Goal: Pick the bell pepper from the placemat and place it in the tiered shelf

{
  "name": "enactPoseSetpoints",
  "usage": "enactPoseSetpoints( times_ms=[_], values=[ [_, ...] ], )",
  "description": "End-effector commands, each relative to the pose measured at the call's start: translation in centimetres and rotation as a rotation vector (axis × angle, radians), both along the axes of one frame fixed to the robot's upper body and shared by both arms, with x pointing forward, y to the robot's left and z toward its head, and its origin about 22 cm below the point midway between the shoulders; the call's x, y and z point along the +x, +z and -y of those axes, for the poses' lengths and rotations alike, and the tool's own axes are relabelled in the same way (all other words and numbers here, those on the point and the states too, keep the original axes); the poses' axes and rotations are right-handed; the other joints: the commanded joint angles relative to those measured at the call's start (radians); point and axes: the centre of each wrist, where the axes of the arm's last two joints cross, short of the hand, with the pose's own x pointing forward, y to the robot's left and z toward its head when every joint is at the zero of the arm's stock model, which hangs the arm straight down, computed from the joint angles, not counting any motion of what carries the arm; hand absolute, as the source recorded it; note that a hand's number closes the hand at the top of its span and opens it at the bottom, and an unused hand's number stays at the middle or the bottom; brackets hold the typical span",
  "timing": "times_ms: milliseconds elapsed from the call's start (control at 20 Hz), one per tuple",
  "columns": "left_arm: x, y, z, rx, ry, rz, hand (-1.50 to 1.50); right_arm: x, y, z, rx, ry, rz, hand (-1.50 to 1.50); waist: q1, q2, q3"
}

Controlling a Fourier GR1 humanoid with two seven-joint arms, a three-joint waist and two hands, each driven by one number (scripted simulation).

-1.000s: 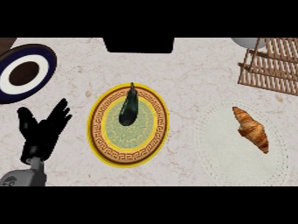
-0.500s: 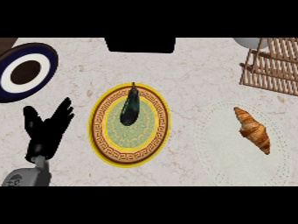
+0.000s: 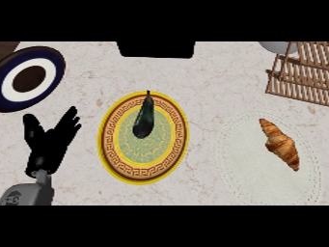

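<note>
Left hand point(image 3: 49, 140) open near counter's left edge.

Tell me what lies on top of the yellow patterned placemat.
A dark green elongated vegetable lies on the yellow placemat, on its upper half, stem pointing away. Nothing else sits on it. The mat's pattern directly beneath the vegetable is covered.

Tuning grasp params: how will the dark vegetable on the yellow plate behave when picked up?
The vegetable looks long, tapered and glossy, so it may slip or pivot in a grasp. Probably stiff. Lying on the plate, it could roll sideways if nudged.
</note>
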Motion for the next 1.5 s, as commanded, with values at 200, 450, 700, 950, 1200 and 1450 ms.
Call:
enactPoseSetpoints(
  times_ms=[200, 450, 700, 950, 1200, 1450],
  values=[
    [-0.4, -1.1, -1.6, 0.006, 0.009, -0.041, 0.00, 0.4, -0.4, 0.9, 0.027, 0.051, 0.027, 1.50, 0.000, 0.006, -0.004],
    [0.2, -0.1, -0.4, 0.006, 0.014, -0.035, 0.00, 0.7, -2.9, 1.1, -0.081, 0.046, -0.016, 1.50, -0.012, 0.002, -0.003],
    [-0.8, -0.7, -0.3, -0.006, 0.001, -0.041, 0.00, 0.3, 0.6, 1.1, 0.174, -0.032, 0.096, -1.50, -0.007, -0.001, -0.004],
    [-0.4, -0.6, -1.0, -0.011, 0.021, -0.033, 0.00, -0.4, 0.4, 2.4, 0.358, -0.012, 0.158, -1.50, -0.013, 0.000, -0.004],
    [-1.3, -1.4, 0.3, 0.003, -0.001, -0.039, 0.00, -1.3, 0.6, 3.5, 0.526, -0.004, 0.229, -1.50, -0.007, 0.002, -0.003],
    [-1.3, -2.6, -0.7, -0.020, 0.011, -0.043, 0.00, -2.7, 2.9, 4.5, 0.672, -0.053, 0.356, -1.50, -0.008, 0.006, -0.003]
  ],
)
